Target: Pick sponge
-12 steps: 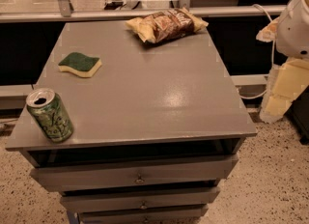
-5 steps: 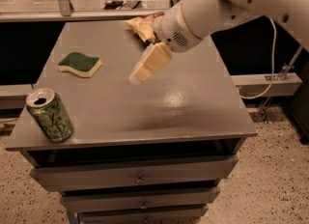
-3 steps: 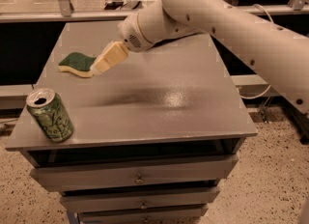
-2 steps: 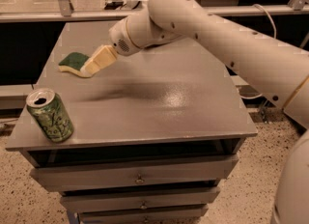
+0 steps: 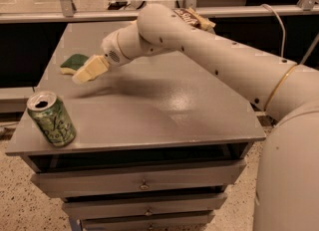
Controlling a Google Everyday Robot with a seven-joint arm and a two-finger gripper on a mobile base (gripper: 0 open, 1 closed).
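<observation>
The robot's arm fills the right side of the view and reaches across the grey bench toward its far left corner, a route that passes well behind the can and crosses in front of the chip bag. The bench sits on stacked drawers.

1 green drink can stands upright and opened at the near left corner, well apart from the reach. The chip bag lies at the far edge, mostly hidden behind the arm.

The pincer hangs low over the far left of the bench, angled down and to the left, with its pale tip over the near-right end of the sponge. From this angle I cannot tell whether the pincer is apart or together, nor whether it touches the sponge.

The sponge lies flat near the far left edge of the bench, dark green face up, a thin pale strip showing along its near edge. Its long axis seems to run roughly left to right, tipped slightly toward the near side, though the pincer covers 1 end. The slanted approach probably suits taking a low, flat thing.
</observation>
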